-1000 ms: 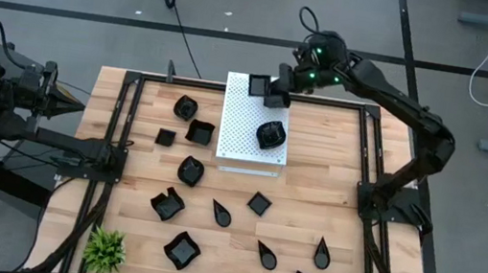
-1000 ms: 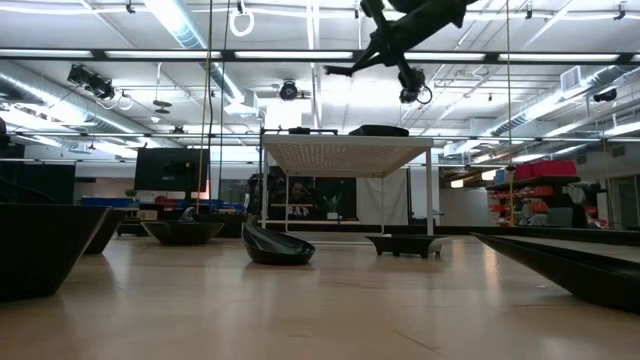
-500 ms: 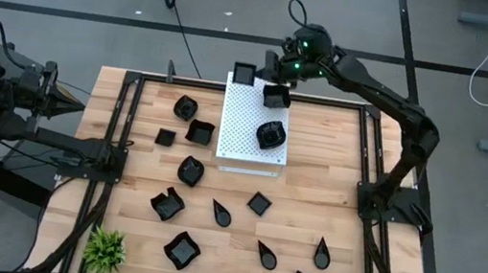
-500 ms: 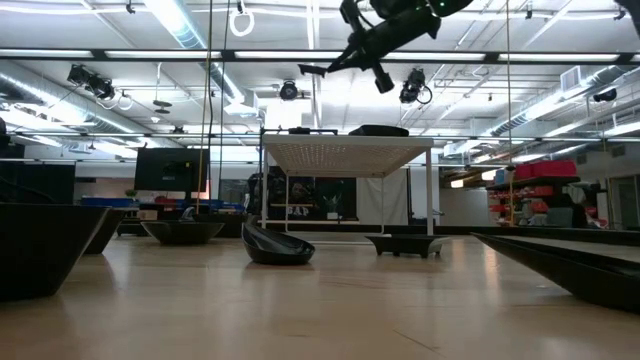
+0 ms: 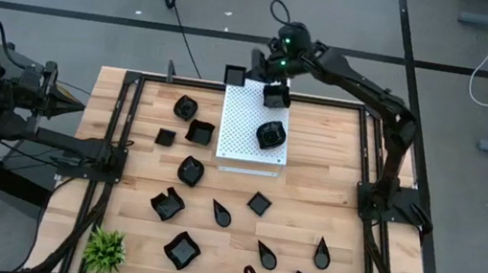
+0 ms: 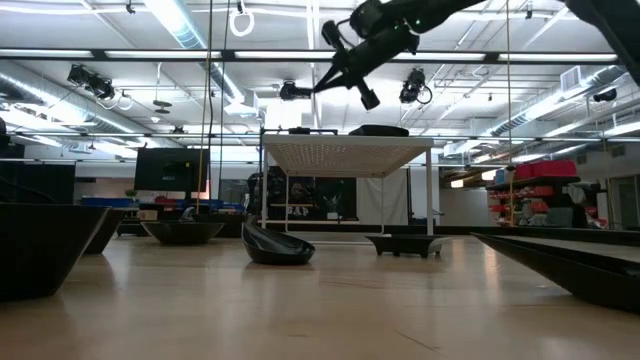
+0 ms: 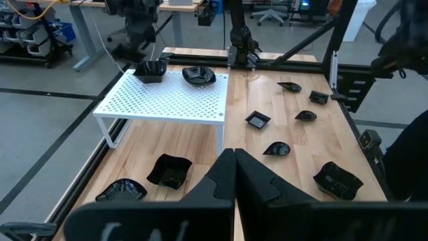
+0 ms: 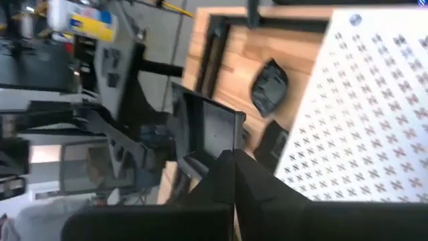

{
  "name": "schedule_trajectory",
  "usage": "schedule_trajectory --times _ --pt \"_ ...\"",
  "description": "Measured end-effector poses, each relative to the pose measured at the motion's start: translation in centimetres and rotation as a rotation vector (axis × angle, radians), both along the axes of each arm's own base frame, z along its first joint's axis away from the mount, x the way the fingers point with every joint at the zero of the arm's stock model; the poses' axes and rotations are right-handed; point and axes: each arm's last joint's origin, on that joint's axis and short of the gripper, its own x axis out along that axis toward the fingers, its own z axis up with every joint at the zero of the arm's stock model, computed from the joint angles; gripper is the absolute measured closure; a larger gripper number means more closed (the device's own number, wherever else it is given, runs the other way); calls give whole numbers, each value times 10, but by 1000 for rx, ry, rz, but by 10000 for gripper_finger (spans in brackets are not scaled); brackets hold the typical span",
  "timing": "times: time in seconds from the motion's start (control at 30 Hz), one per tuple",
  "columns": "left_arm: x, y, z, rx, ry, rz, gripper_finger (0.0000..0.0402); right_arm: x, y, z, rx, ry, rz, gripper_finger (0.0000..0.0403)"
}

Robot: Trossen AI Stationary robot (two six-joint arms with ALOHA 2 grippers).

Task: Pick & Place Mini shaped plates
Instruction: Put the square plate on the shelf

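Observation:
My right gripper [image 5: 250,72] hangs over the far left corner of the white perforated board [image 5: 243,141], shut on a small square black plate [image 5: 235,75]. On the board sit a square plate [image 5: 276,95] and a rounded one [image 5: 269,135]. Several more black plates lie on the wooden table, among them a square one [image 5: 199,132] and a teardrop [image 5: 222,215]. In the low view the held plate [image 6: 293,92] shows above board height. My left gripper [image 5: 77,104] waits shut at the table's left edge, holding nothing. My right gripper pinches the square plate's rim [image 8: 224,144] between its two fingers, on the side nearest the wrist. The fingers slant down from the table's right and far side. The plate is lifted clear, roughly level, above the board's far left corner.
A green plant [image 5: 105,249] stands at the near left corner. Black metal frame rails [image 5: 121,118] run along the table's left and right sides. Bare wood lies between the board and the plates nearer the front.
My right gripper has gone toward the table's left edge along the far side, sinking a little and rolling slightly, carrying the square plate from above the board's far edge to its far left corner. The plate stays clear of the board.

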Motion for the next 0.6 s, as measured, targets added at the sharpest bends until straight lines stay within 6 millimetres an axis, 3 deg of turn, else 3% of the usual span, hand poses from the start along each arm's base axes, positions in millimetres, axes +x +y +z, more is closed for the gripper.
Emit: schedule_trajectory --times 0.33,0.6 --pt "0 0 0 0 0 0 399 4 -16 -33 58 109 -18 403" --pt "0 0 0 0 0 0 399 2 -20 -44 79 175 -43 403"
